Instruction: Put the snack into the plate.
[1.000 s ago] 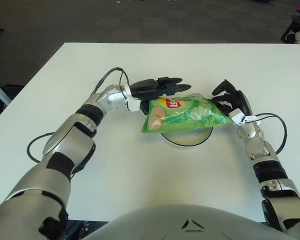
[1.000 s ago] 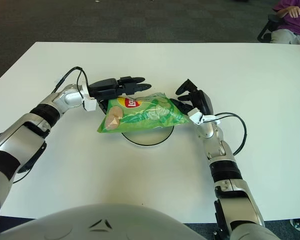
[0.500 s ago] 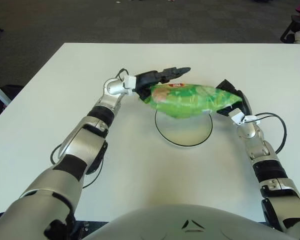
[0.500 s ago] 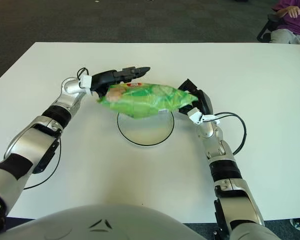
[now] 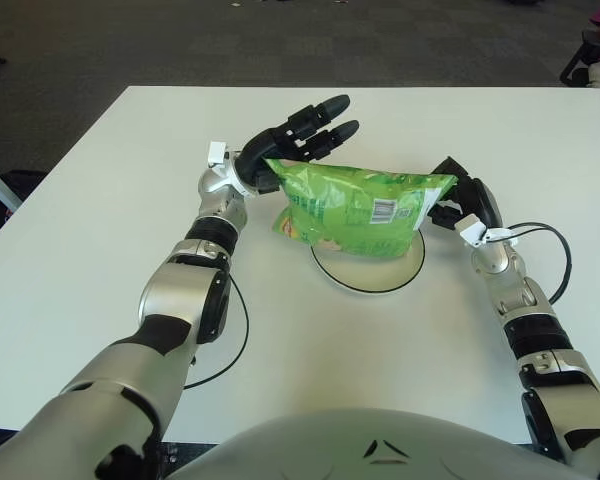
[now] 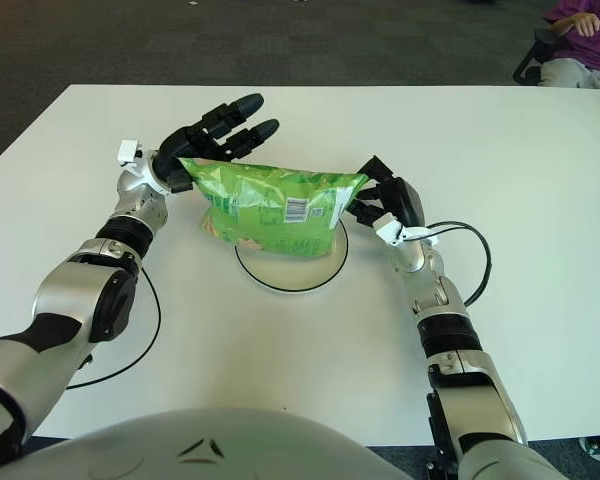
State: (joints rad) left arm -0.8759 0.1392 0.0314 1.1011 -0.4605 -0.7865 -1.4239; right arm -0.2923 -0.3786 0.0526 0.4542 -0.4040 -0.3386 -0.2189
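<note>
While the green snack bag (image 5: 358, 202) is hanging above the white plate (image 5: 372, 268), both robot hands are meeting it at opposite ends. The bag's long axis is running left to right across the bench (image 5: 110, 190), roughly level, with its barcode side facing the camera and its lower edge sagging over the plate's far half; whether it is touching the plate cannot be told. The left robot hand (image 5: 292, 138) is sitting at the bag's left end, its fingers (image 5: 325, 107) extending up and rightward behind the bag's top left corner, spread rather than curled around it. The right robot hand (image 5: 461, 197) is pinching the bag's right top corner, its dark fingers closing on the crimped seam. A black cable (image 5: 550, 240) is looping on the bench beside the right forearm.
</note>
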